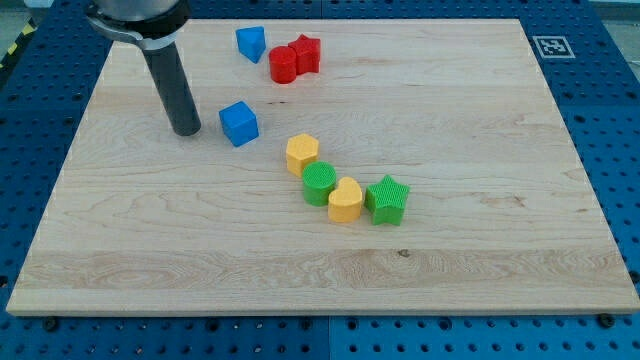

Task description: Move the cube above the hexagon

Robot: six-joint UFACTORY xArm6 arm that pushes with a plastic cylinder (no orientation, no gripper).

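A blue cube sits on the wooden board, left of centre. A yellow hexagon lies a little to its lower right, apart from it. My tip rests on the board just left of the blue cube, with a small gap between them. The dark rod rises from the tip toward the view's top left.
A green cylinder, a yellow heart and a green star run in a chain below and right of the hexagon. Another blue block, a red cylinder and a red star lie near the top edge.
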